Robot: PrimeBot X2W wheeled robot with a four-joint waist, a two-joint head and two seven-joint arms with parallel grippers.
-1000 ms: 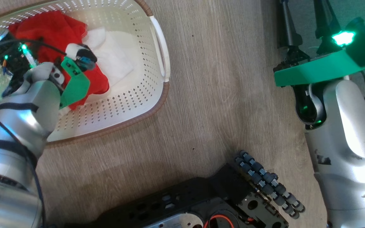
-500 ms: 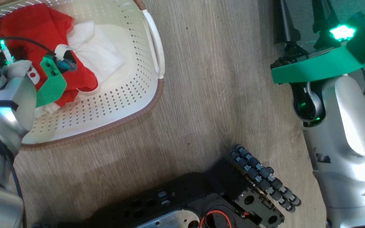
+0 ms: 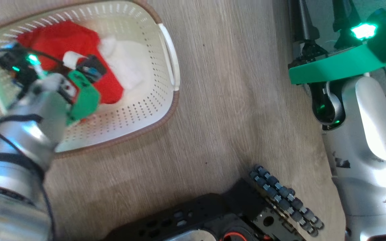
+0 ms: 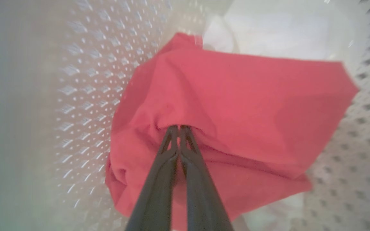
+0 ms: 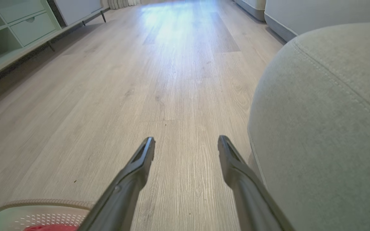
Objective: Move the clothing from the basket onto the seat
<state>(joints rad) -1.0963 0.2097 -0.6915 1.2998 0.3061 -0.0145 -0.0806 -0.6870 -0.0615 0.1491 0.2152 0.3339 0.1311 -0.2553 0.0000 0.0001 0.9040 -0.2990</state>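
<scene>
Head view first: the basket (image 3: 173,100) is seen sitting on the floor (image 3: 230,100) at the upper left, with the clothing (image 3: 65,40) bunched red inside it and a white piece (image 3: 126,67) lying against it on the side toward the handle. The left arm (image 3: 28,110) is reached down into the basket, so the fingertips can't be made out from up here.

Left wrist view: this is where the grip gets settled. The left claw (image 4: 179,128) is pinched fully closed on a small raised fold of the red fabric, with the rest draped loose around it and the perforated wall seen behind. Only a thin tuck looks to be caught, so the lift is probably best done slow and straight up, no yanking sideways, until the lowest hanging edge is clear of the rim. The white piece should be watched too. It can't be told whether it's attached or just touching, and it could get dragged along or snagged.

Right wrist view: the right claw (image 5: 186,144) is spread wide with nothing in it, held low over the floor. The seat (image 5: 326,112) is seen as a grey cushion just beside it, and a bit of basket rim is at the bottom left. The carry toward the seat looks short. The right arm is probably better kept out of that path, or kept ready for a sagging end to be caught.
</scene>
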